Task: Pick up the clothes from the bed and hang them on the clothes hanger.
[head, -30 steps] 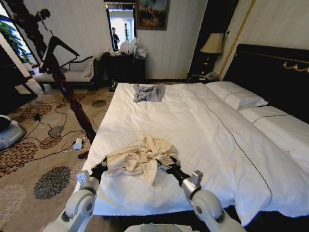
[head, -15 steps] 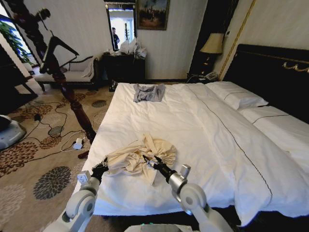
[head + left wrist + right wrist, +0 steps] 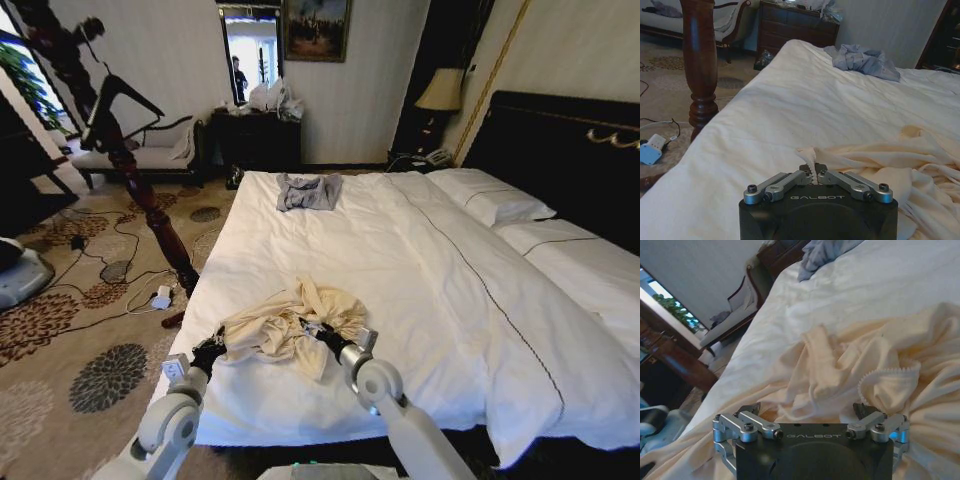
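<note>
1. Standing in the upper left of the head view, a dark wooden post is seen on the patterned carpet, with the clothes hanger perched on it, close beside the bed.
2. At the lower left of the head view, the left gripper is placed at the near left edge of the clothes; in the left wrist view its fingers are seen closed together, with a fold of the cream fabric pinched between them.
3. The clothes are found crumpled in a heap on the white duvet, in the lower centre of the head view, near the bed's foot edge.
4. Just right of the heap's middle, the right gripper is laid upon the fabric; in the right wrist view its jaws are spread wide over the cream folds, and nothing is clasped.
5. A small grey garment is seen in the upper centre, far up the bed.
</note>
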Robot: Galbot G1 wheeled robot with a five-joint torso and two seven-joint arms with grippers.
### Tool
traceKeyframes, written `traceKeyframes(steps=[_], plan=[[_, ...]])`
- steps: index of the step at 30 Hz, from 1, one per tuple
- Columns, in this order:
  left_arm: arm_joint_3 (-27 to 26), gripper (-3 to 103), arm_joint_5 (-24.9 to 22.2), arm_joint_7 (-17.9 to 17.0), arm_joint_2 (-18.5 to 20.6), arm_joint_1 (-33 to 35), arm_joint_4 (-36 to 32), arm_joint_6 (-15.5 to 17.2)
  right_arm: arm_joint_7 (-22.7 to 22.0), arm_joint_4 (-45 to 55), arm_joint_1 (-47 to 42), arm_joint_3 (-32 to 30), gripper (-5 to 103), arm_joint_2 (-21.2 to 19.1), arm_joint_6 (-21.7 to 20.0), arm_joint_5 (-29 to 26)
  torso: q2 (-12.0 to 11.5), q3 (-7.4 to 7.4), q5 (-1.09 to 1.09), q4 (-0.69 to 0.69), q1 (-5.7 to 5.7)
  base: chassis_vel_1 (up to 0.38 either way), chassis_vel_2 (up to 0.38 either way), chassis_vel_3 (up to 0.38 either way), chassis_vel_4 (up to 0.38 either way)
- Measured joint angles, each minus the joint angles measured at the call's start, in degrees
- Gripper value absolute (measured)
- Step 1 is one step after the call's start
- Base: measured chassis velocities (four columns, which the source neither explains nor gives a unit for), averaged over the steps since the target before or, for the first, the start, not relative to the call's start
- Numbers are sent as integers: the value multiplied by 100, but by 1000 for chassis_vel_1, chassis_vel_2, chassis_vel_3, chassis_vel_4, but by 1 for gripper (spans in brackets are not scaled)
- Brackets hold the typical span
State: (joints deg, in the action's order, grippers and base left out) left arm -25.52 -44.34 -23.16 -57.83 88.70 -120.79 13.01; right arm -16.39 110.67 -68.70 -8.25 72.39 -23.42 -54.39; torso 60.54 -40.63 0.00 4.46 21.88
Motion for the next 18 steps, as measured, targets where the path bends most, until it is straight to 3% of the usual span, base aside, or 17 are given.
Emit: traceKeyframes(steps=[9, 12, 18], plan=[[54, 0, 4, 1, -12, -7, -8, 2, -258, -136, 281, -60, 103, -17, 22, -283, 0, 0, 0, -1, 0, 0, 0, 0, 0], [36, 0, 2, 1, -13, 9, -13, 2, -294, -140, 287, -72, 95, -35, 24, -319, 0, 0, 0, -1, 0, 0, 0, 0, 0], [33, 0, 2, 1, -35, 20, -8, 2, -271, -114, 186, -76, 69, -82, 23, -307, 0, 0, 0, 0, 0, 0, 0, 0, 0]])
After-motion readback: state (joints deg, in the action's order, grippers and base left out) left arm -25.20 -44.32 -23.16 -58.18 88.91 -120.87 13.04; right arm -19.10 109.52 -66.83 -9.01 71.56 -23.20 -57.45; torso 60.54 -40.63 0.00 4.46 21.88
